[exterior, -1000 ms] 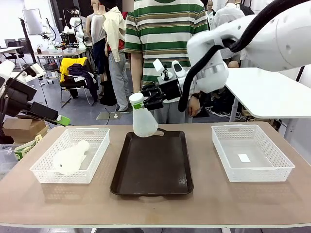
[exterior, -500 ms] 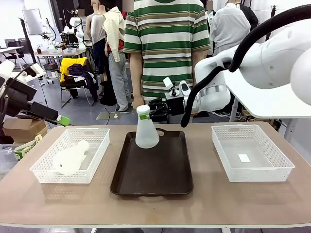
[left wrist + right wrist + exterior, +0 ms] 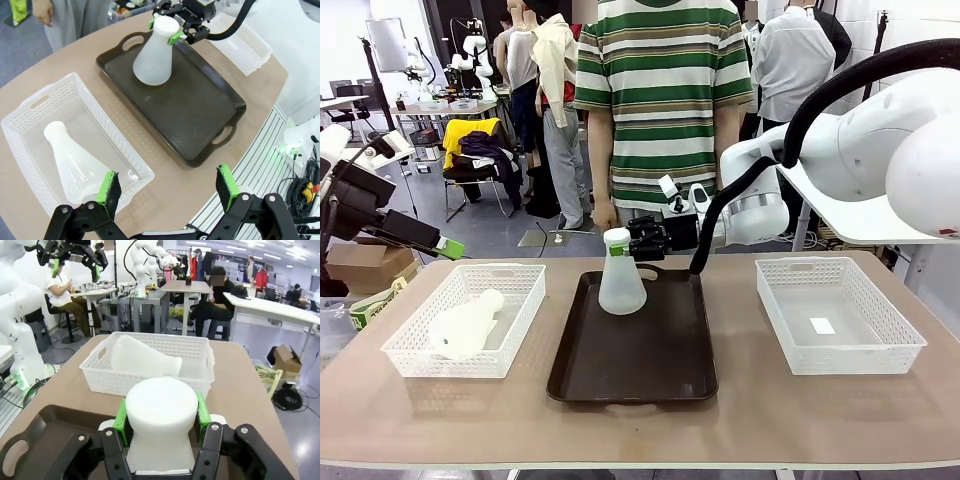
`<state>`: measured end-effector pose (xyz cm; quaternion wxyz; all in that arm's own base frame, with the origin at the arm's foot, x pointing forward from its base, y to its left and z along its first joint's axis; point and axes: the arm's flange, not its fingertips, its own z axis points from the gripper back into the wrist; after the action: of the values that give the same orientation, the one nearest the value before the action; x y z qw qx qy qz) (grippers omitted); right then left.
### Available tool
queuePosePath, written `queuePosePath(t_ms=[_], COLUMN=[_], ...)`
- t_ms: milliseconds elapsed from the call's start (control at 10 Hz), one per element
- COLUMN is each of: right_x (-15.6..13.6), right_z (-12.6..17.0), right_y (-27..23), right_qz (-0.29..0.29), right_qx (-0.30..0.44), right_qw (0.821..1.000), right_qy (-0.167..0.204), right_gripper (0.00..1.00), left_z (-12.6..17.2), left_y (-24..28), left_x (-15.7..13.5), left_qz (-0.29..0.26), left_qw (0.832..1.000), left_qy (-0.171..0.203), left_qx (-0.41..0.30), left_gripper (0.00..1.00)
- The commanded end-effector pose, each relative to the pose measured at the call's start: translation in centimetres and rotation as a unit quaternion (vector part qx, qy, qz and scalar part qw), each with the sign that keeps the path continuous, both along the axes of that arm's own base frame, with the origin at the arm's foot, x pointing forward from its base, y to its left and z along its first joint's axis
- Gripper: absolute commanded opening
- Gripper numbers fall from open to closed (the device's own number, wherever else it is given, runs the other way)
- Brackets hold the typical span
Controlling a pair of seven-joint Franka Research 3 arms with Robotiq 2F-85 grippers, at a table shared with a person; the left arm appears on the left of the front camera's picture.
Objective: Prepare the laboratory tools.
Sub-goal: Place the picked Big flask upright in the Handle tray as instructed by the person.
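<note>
Now, right gripper point(image 3: 161, 416): jaws clamped on the neck of a frosted conical flask point(image 3: 621, 290), one green pad on each side just under its white top; flask stands upright below the jaws, its wide base apparently resting on the dark brown tray point(image 3: 200, 100), at the end nearest the person point(image 3: 660, 90); beyond those jaws, in the right wrist view, a white mesh basket point(image 3: 150, 377) with the second flask point(image 3: 145, 360) lying on its side inside it.

Left gripper point(image 3: 167, 185): jaws wide apart, nothing between them; it hovers high, that basket and the second flask below and ahead of its pads, well apart from them; another mesh basket point(image 3: 910, 345) sits well off behind the right jaws, on the tray's opposite side.

Step in hand, by my reading: setting the first flask on the tray; placement looks all but complete. Next move calls for the right jaws to part and draw back clear of the neck without tipping the flask; then the second flask wants collecting from its basket, likely by the left gripper.

Against a second ago: flask was then tilted and held above the tray's far end; half a second ago nearly upright and lower; now upright and down; grip unchanged, left arm unmoved.
</note>
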<state>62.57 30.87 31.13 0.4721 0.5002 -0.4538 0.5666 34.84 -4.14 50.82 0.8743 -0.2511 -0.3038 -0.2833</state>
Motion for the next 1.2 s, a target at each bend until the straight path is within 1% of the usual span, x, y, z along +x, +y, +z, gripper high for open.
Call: queuePosePath(t_ms=[0,100,200,600,700,1100], right_x=[0.5,0.4,0.4,0.0,0.1,-0.1], right_z=[-1.1,-1.5,-1.4,-1.2,-1.2,-1.0], right_y=[-0.4,-0.8,-0.9,-1.4,-1.5,-1.5], right_qz=[-0.018,-0.018,-0.016,-0.022,-0.019,-0.002], right_qx=[0.012,0.01,0.007,-0.007,-0.014,-0.05], right_qw=[1.0,0.999,0.999,0.999,0.999,0.998], right_qy=[0.022,0.028,0.028,0.03,0.031,0.023], right_gripper=[0.0,0.0,0.14,0.9,1.0,1.0], left_z=[-0.1,-0.1,-0.1,-0.1,-0.1,-0.1], left_y=[0.2,0.2,0.2,0.2,0.2,0.2], left_x=[0.1,0.1,0.1,0.1,0.1,0.1], left_qz=[-0.004,-0.004,-0.004,-0.004,-0.004,-0.004], left_qw=[1.0,1.0,1.0,1.0,1.0,1.0], left_qy=[0.001,0.001,0.001,0.001,0.001,0.001], left_qx=[-0.009,-0.009,-0.009,-0.009,-0.009,-0.009], left_gripper=[1.0,1.0,1.0,1.0,1.0,1.0])
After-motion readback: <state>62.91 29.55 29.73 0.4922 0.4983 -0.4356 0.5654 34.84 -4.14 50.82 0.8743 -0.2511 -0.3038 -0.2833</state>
